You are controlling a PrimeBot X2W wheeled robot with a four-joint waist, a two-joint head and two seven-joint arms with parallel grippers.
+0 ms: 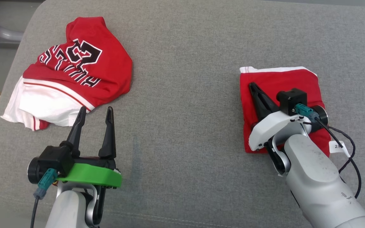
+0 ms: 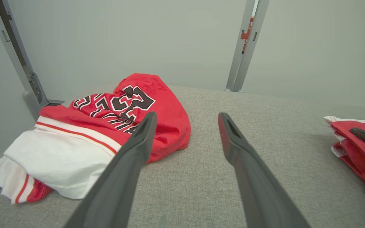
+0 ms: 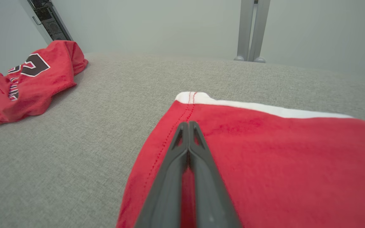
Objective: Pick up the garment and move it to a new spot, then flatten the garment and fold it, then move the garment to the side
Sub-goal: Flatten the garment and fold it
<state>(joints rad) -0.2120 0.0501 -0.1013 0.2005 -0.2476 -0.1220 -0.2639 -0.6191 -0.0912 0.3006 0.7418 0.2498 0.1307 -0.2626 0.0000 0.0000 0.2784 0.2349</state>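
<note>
Grey woven cloth covers the desk point(image 1: 185, 95), and two red garments lie on it, well apart. The folded garment point(image 1: 284, 80) sits at the robot's right as a neat, roughly square packet, red on top with a white band along its far edge. A small white tag point(image 1: 337, 146) pokes out at its near right corner.

The right gripper point(image 1: 252, 86) is directly over this packet, fingers clenched tight together with no cloth visible between them. They point up and to the left across the red cloth, with the tips close to its left edge. In the right wrist view the gripper point(image 3: 187, 124) lies low along the folded garment point(image 3: 280, 152), its tips just short of a stitched seam near the white band. It seems to rest on the cloth, though actual contact is hard to judge from these angles.

The jersey point(image 1: 84, 63) lies crumpled at the far left, red with black-and-white lettering and a white, red-striped part spilling toward the near edge. The left gripper point(image 1: 96, 110) hovers just in front of it, fingers spread wide and holding nothing. Its left fingertip is at the jersey's near hem, while the right fingertip is over bare desk. From the left wrist view the gripper point(image 2: 187, 117) points past the right side of the jersey point(image 2: 169, 120), with the folded garment point(image 2: 353, 148) at the far right.
</note>
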